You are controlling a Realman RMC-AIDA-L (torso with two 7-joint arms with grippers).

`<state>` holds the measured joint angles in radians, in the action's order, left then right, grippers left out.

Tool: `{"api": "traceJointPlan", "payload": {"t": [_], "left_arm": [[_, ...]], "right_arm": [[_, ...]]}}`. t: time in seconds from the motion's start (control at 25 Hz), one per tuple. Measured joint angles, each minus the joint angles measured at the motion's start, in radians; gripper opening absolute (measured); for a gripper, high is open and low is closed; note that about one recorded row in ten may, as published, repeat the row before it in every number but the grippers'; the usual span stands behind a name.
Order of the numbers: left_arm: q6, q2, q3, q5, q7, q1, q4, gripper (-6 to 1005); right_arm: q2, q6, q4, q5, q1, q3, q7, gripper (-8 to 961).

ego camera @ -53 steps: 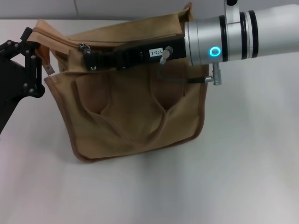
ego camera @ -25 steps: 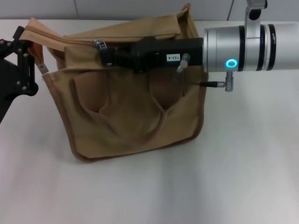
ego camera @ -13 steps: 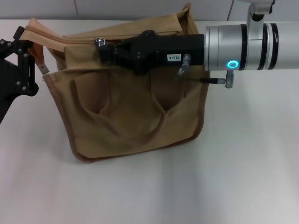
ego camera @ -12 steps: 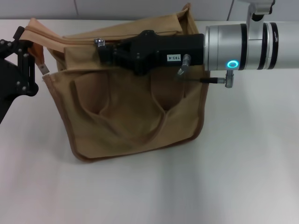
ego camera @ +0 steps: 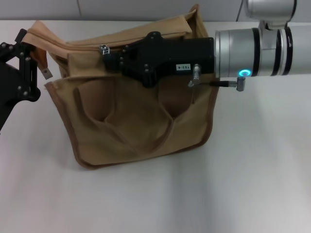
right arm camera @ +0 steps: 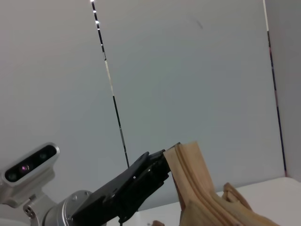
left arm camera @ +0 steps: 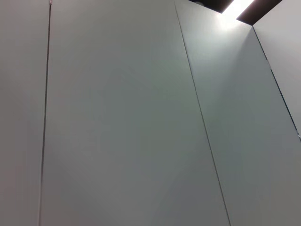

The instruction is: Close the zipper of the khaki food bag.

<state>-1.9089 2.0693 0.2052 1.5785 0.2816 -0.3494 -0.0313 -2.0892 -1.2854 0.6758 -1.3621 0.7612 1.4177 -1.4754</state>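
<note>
The khaki food bag [ego camera: 131, 116] stands on the white table, its front pocket and looped handles facing me. Along its top panel the zipper [ego camera: 63, 42] runs from the left end toward the right. My right gripper [ego camera: 108, 54] reaches across the bag's top from the right, shut on the small silver pull tab [ego camera: 103, 48]. At the bag's left end my left gripper [ego camera: 30, 51] is shut on the top corner. The right wrist view shows that left gripper [right arm camera: 160, 169] pinching the bag's raised end [right arm camera: 193, 179].
White table [ego camera: 252, 170] lies open in front of and to the right of the bag. A small metal tag [ego camera: 46, 73] hangs at the bag's left end. The left wrist view shows grey wall panels [left arm camera: 141, 117] and a bright ceiling light.
My right gripper has moved right along the bag's top with the pull tab, and its wrist has rolled. The left gripper barely moved, still holding the bag's left end.
</note>
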Motion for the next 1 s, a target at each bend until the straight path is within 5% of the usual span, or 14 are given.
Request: {"api": "traceJointPlan", "payload": {"t": [1.0], "left_arm": [[0.007, 0.0, -0.006, -0.006, 0.031, -0.005, -0.004, 42]], "right_arm": [[0.003, -0.027, 0.04, 0.01, -0.088, -0.014, 0.166, -1]]}}
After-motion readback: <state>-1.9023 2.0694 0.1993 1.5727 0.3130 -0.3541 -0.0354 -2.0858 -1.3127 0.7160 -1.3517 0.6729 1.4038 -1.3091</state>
